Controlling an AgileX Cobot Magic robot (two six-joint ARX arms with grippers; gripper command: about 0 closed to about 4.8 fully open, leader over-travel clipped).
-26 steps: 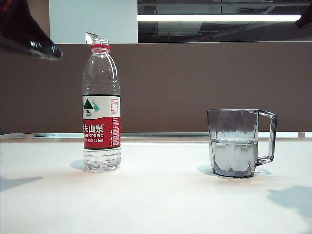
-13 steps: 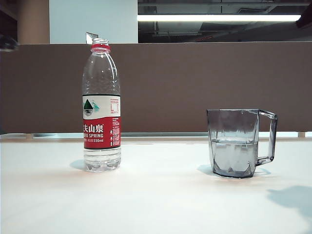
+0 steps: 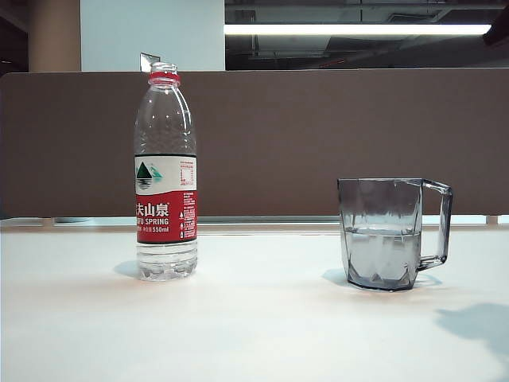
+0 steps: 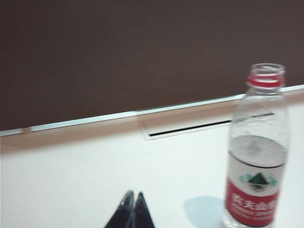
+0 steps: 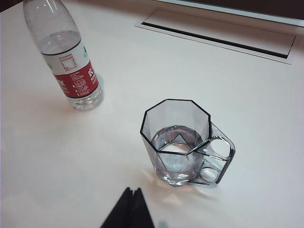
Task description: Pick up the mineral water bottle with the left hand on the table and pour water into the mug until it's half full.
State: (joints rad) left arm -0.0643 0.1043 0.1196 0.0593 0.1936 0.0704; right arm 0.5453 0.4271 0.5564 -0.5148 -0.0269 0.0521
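Observation:
The mineral water bottle stands upright and uncapped on the white table, left of centre; it also shows in the left wrist view and the right wrist view. The smoky grey mug stands to its right, holding water to about mid height, handle turned away from the bottle. My left gripper is shut and empty, low over bare table, well apart from the bottle. The right gripper is shut and empty, above the table near the mug. Only the right arm shows in the exterior view.
A brown partition runs along the table's far edge. A long cable slot is set into the tabletop near that edge. A shadow lies on the table at the front right.
The left arm, at the exterior view's upper left a second ago, has drawn back out of that view. Bottle and mug have not moved.

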